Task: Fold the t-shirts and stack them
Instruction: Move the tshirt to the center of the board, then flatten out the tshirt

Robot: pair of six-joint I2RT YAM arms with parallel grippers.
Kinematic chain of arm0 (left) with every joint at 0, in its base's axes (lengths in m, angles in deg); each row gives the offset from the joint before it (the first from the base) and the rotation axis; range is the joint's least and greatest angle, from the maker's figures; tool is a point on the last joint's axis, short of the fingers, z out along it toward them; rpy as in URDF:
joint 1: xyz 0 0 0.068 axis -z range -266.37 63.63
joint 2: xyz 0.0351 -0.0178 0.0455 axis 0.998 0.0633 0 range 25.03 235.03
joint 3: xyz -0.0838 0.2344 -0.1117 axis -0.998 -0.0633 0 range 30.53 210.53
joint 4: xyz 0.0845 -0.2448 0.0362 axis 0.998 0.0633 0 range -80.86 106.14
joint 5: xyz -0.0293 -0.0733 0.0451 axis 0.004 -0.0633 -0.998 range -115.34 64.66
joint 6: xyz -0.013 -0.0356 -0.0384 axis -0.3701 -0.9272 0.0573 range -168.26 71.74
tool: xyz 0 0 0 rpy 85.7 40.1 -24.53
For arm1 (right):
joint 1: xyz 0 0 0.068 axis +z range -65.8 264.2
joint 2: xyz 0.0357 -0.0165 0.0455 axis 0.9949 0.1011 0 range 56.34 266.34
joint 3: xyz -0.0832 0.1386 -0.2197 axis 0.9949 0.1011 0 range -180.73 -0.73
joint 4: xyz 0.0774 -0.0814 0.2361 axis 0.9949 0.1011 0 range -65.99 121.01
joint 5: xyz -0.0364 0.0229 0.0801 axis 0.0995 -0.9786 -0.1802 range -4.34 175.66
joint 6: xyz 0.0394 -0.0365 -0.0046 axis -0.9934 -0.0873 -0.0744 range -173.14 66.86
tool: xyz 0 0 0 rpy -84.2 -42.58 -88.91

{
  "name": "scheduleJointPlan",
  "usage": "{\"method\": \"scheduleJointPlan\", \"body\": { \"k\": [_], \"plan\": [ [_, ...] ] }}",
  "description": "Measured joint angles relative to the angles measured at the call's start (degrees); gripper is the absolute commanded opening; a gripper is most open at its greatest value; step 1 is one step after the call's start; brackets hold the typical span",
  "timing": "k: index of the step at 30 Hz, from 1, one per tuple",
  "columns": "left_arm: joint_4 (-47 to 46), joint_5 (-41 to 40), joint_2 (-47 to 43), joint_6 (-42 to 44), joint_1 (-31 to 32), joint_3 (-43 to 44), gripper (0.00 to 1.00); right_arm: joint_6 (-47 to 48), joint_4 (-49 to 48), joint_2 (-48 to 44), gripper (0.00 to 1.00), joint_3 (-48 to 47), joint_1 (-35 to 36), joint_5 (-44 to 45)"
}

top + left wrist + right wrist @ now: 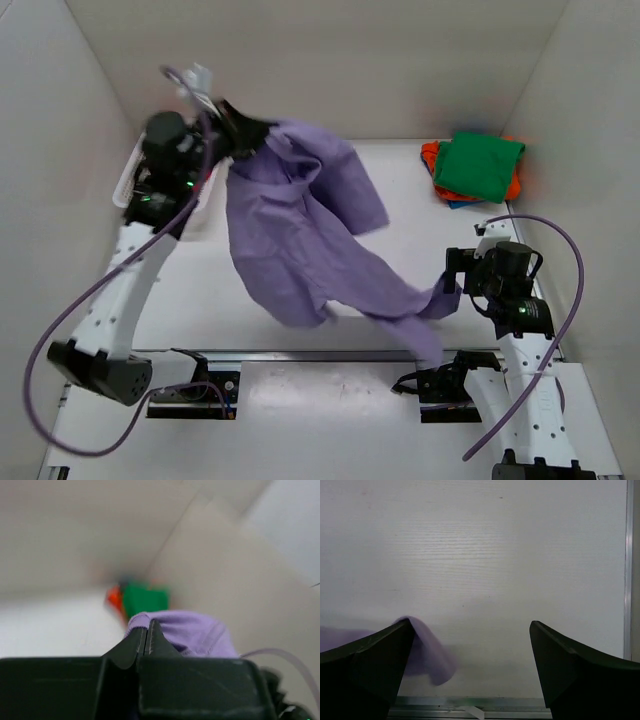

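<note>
Lavender shirt [300,230] hanging above the desk [400,205], long axis running diagonally from the left gripper [238,130] (jaws clamped on its upper edge) down toward the right gripper [453,282]. That gripper's jaws stand wide, with the lower corner just beside one finger; the right arm is nearer.

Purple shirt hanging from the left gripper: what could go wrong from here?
The left gripper pinches only a small fold of the purple shirt; it might slip.
The right gripper is open, with cloth beside one finger only; closing may miss.
The shirt hangs twisted, so it may land creased.
</note>
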Motion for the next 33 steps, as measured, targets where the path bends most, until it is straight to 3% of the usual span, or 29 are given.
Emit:
{"method": "scheduleJointPlan", "body": {
  "k": [3, 5, 7, 8, 9, 12, 24, 30, 33],
  "plan": [
    [-0.63, -1.36, 2.08, -1.38, -1.27, -18.78, 0.00, 0.00, 0.02, 0.81, 0.93, 0.00, 0.44, -0.07],
    [-0.46, -3.43, 5.40, -2.01, -3.04, -29.46, 0.15, 0.02, 0.00, 1.66, 0.93, 0.00, 1.18, -0.04],
    [0.20, -5.01, 9.35, -2.73, -6.12, -37.81, 0.23, 0.07, 0.02, 2.21, 0.93, 0.00, 2.27, -0.09],
    [0.52, -5.70, 10.78, -2.97, -7.76, -40.41, 0.28, 0.11, 0.00, 2.25, 0.93, 0.00, 2.64, -0.11],
    [0.98, -6.36, 12.09, -3.17, -9.40, -42.40, 0.38, 0.15, 0.02, 2.58, 0.93, 0.00, 2.91, -0.28],
    [1.03, -8.35, 13.03, -2.73, -12.81, -43.82, 0.46, 0.31, 0.02, 2.75, 0.93, 0.00, 2.99, -1.57],
    [0.07, -10.34, -2.23, 0.92, -9.73, -47.58, 0.51, -2.38, -0.76, 12.44, 0.93, -0.02, 6.21, -8.13],
    [4.92, -12.41, -15.50, 0.55, -6.16, -56.22, 0.45, -6.19, -2.12, 16.24, 0.92, -0.02, 10.10, -8.90],
    [5.07, -12.20, -17.07, -0.81, -3.06, -60.28, 0.41, -8.02, -2.82, 19.37, 0.91, -0.02, 12.90, -8.61]
  ]
}}
